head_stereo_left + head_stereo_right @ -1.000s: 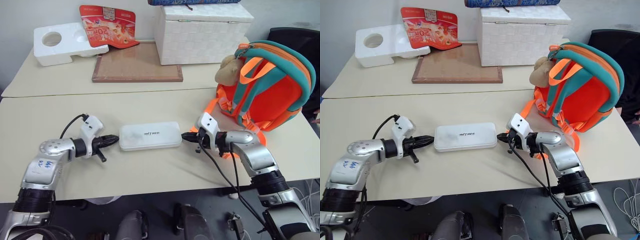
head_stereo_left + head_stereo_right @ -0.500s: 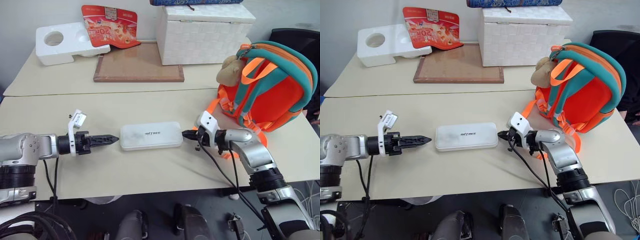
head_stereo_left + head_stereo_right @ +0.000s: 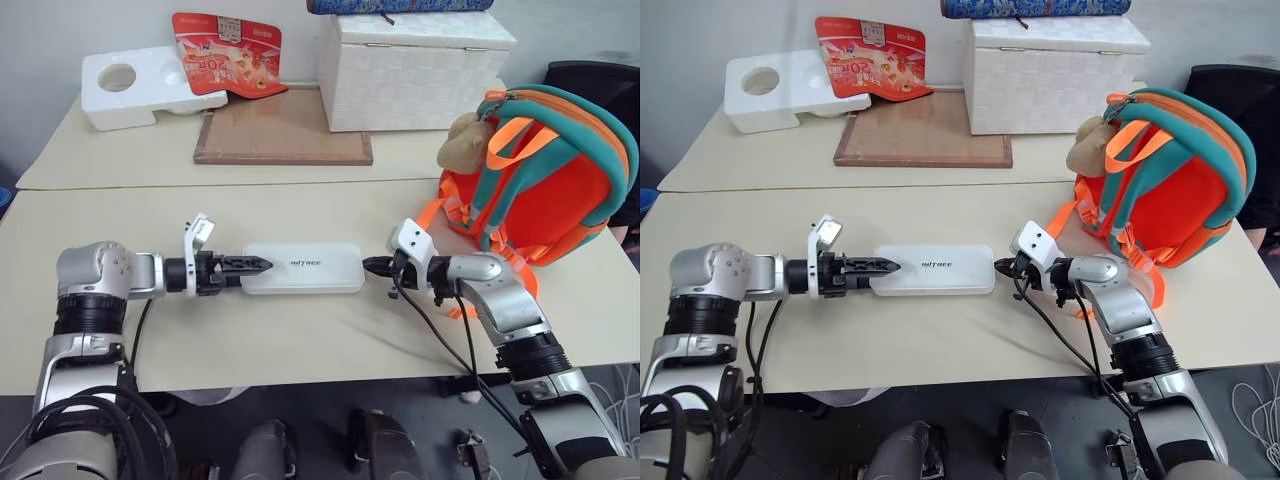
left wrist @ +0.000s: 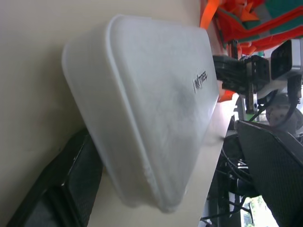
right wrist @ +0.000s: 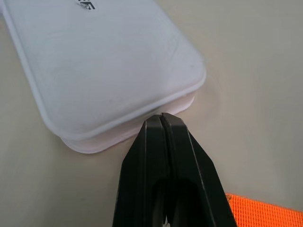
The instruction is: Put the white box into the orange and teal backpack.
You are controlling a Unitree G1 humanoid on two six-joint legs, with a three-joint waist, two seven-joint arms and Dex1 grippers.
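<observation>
The white box (image 3: 310, 268) lies flat on the beige table (image 3: 300, 330), lettering up, between my two grippers. My left gripper (image 3: 252, 265) is open at the box's left end. In the left wrist view its fingers (image 4: 71, 189) stand wide on either side of that end, one over the top face. My right gripper (image 3: 372, 266) is shut, and its joined tips (image 5: 163, 123) touch the box's right end. The orange and teal backpack (image 3: 545, 190) stands upright at the right, straps facing me, with a tan plush toy (image 3: 462, 140) on its left side.
On the far table stand a large white woven chest (image 3: 415, 65), a wooden-framed board (image 3: 283, 135), a white foam block with a round hole (image 3: 135, 85) and a red packet (image 3: 225, 50). An orange strap (image 3: 430, 215) trails on the table behind my right gripper.
My left gripper has rolled, opened wide and moved right until its fingers straddle the box's left end. The right gripper and the box have stayed put.
</observation>
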